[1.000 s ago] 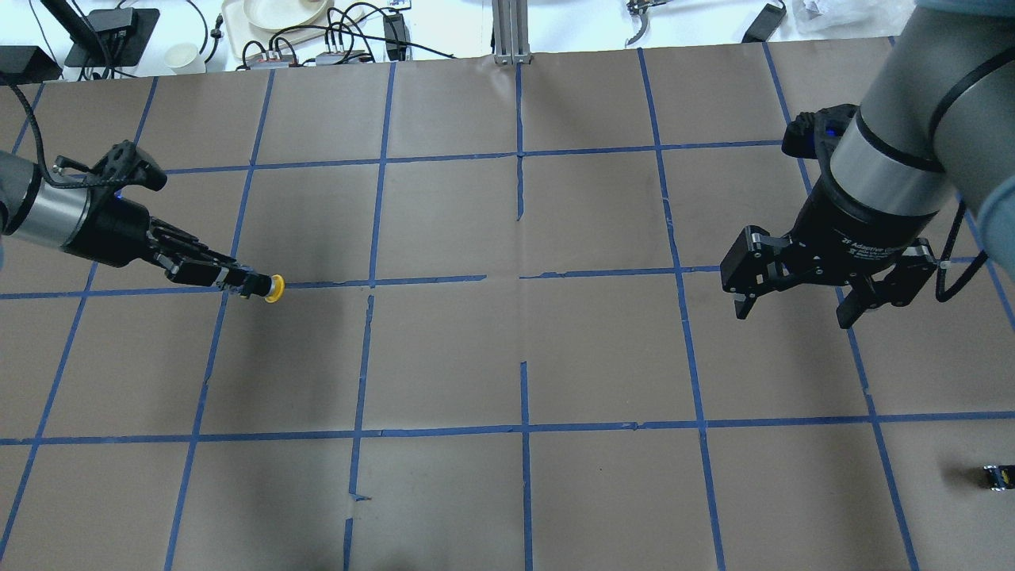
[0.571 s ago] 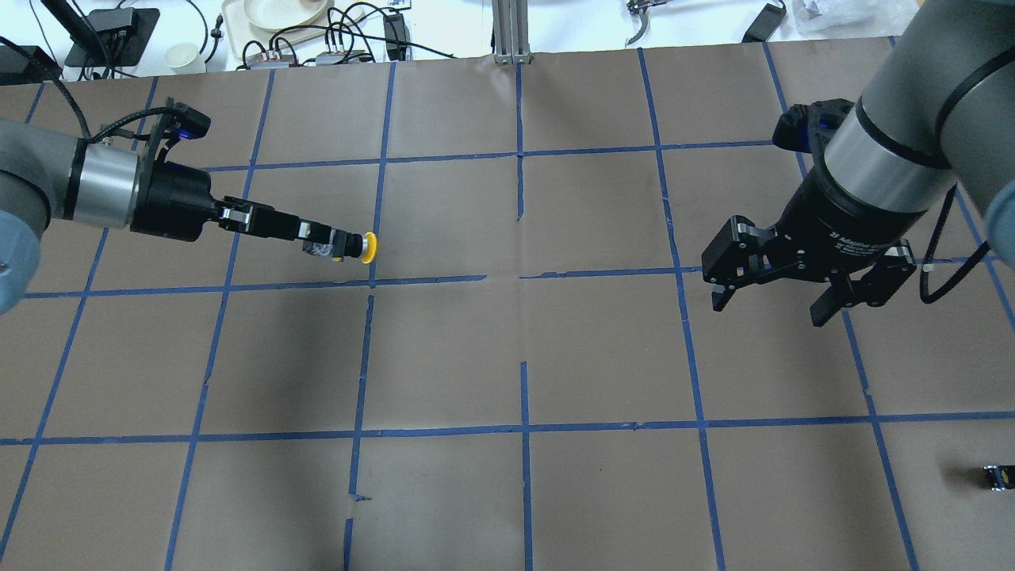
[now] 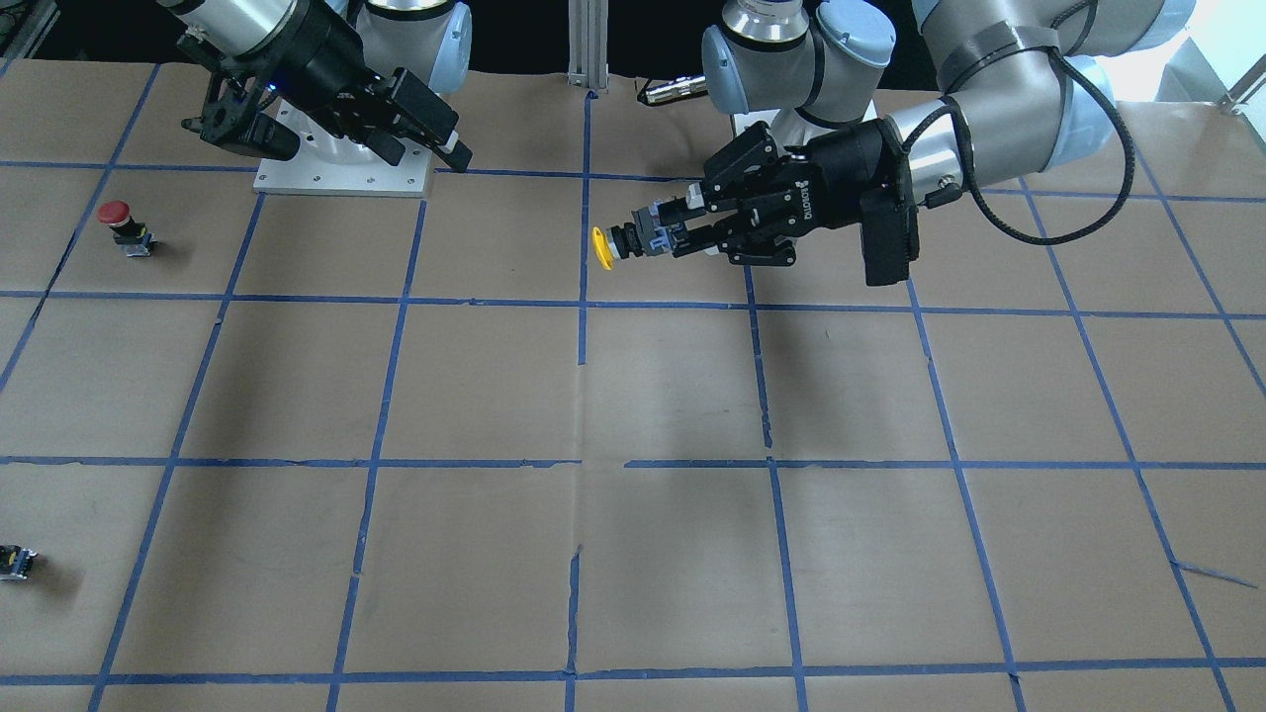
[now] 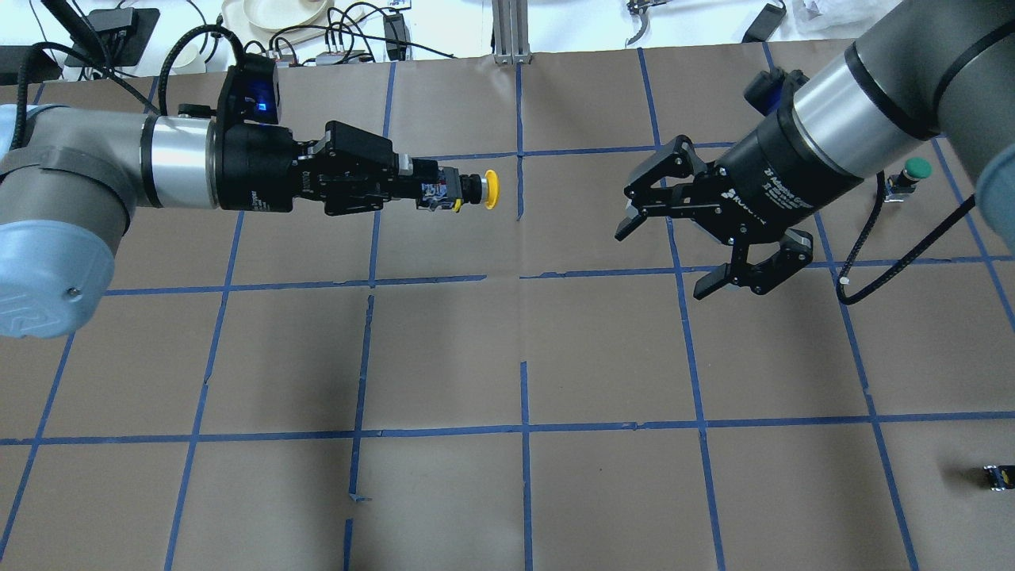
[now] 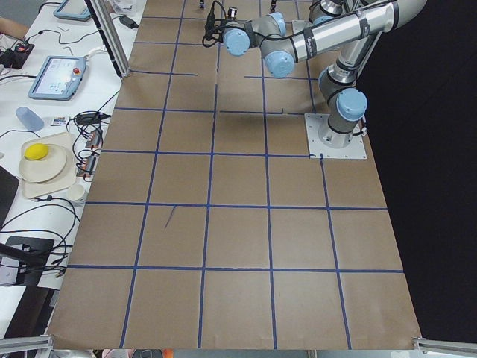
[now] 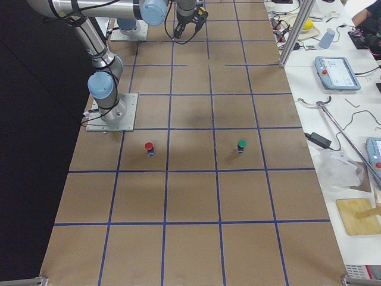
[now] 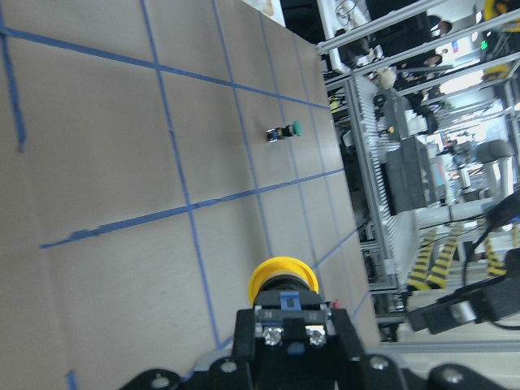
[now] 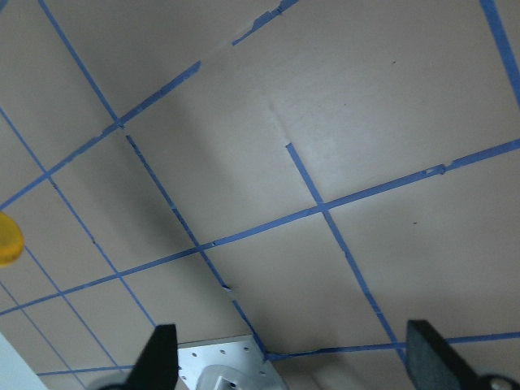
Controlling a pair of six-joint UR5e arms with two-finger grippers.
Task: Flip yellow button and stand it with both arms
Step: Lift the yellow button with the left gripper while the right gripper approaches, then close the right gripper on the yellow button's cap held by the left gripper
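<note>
My left gripper is shut on the grey-black base of the yellow button and holds it level in the air over the far middle of the table. The yellow cap points toward my right arm. In the front-facing view the button sticks out of the left gripper. The left wrist view shows the cap past the clamped block. My right gripper is open and empty, jaws wide, facing the button a little way to its right. The right wrist view shows the cap at its left edge.
A red-capped button stands near my right arm's base plate. A green-capped button stands at the far right. Brown paper with blue tape lines covers the table.
My left gripper carried the yellow button from the left side to the far middle and rolled over. My right gripper moved left and turned toward it, staying open.
</note>
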